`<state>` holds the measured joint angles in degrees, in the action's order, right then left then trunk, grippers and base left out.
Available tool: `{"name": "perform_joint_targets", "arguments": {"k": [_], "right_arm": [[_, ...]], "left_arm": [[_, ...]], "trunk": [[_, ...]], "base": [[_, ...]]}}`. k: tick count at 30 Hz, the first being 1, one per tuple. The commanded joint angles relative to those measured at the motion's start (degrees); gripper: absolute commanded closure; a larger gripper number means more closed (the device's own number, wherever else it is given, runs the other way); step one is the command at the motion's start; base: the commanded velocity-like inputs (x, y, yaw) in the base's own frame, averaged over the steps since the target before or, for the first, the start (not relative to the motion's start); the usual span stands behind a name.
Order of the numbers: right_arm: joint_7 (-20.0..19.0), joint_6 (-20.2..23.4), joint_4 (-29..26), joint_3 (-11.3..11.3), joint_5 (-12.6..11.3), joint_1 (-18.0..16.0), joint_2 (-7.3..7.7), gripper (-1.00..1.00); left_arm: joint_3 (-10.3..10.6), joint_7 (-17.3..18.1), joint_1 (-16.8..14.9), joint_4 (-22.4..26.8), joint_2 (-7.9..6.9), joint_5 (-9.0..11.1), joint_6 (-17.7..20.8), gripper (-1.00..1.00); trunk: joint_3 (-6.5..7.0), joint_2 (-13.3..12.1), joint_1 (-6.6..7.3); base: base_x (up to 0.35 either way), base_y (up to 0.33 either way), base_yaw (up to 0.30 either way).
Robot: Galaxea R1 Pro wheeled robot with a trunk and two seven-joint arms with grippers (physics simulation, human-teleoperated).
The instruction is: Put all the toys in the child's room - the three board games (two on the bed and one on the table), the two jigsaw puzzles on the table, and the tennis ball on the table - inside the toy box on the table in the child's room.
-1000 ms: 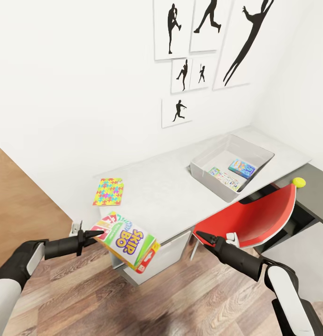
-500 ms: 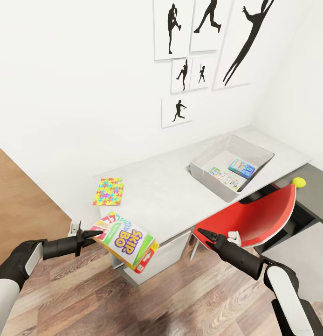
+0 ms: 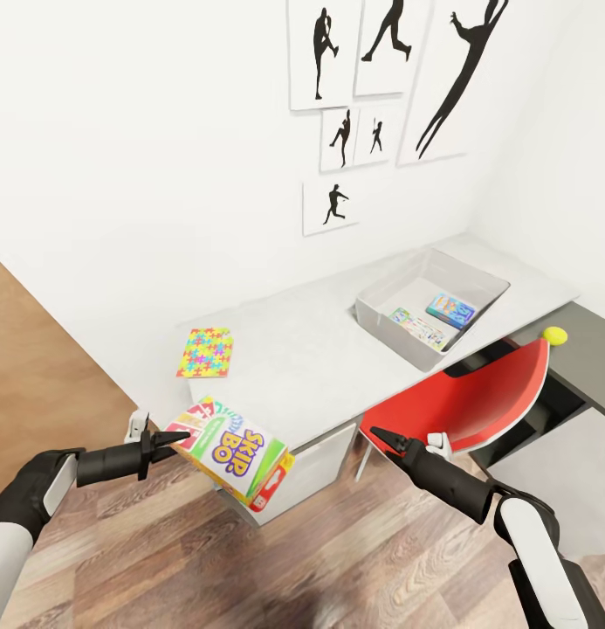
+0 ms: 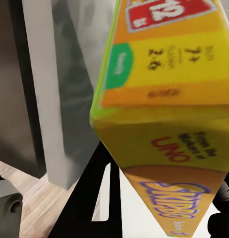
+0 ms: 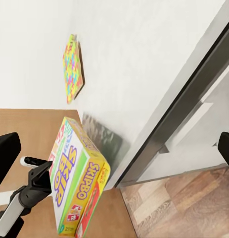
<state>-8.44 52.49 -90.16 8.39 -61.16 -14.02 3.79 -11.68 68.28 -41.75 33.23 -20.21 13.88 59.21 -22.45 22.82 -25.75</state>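
1. Pale grey and speckled, the glossy desk carries the light grey open-topped plastic toy box toward its far right end, with two colourful flat items already lying inside, and one flat multicoloured jigsaw puzzle near its left end.
2. Beside the desk stands a red shell chair, and a small yellow-green tennis ball sits just past its back, on the darker surface at the right.
3. A thick yellow-and-green Skip-Bo board game box hangs tilted off the desk's near left corner, clamped at one end by the left pincer.
4. To do this step well, I judge the box should be lifted clear of the desk edge, carried right over the top, levelled and lowered inside the toy box walls before release; the chair back is worth avoiding.
5. Free of any load, the right pincer points forward with its fingers spread wide open.
6. Compared with a second ago, everything sits slightly higher and leftward in the head view, so the camera has moved; the grip looks unchanged.
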Motion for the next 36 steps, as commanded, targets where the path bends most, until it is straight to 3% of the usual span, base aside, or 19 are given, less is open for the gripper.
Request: {"name": "perform_joint_targets", "arguments": {"k": [1,29,36], "right_arm": [[-0.53,0.27,-0.01,0.08,0.51,-0.04,-0.01,-1.00],[-0.53,0.16,-0.02,0.04,0.61,-0.04,-0.03,-1.00],[-0.55,-0.53,-0.02,0.01,0.77,-0.04,-1.72,-1.00]], "left_arm": [[-0.05,0.18,-0.03,-0.01,0.00,-0.04,0.29,1.00],[-0.10,0.18,-0.03,-0.01,-0.12,-0.12,0.21,1.00],[-0.06,0.18,-0.02,-0.01,-0.06,-0.16,0.20,1.00]], "trunk": [[-0.09,0.10,-0.03],[-0.09,0.10,-0.03],[-0.03,0.10,-0.03]], "base": [[-0.009,0.000,0.000],[-0.001,0.000,0.000],[0.000,0.000,-0.005]]}}
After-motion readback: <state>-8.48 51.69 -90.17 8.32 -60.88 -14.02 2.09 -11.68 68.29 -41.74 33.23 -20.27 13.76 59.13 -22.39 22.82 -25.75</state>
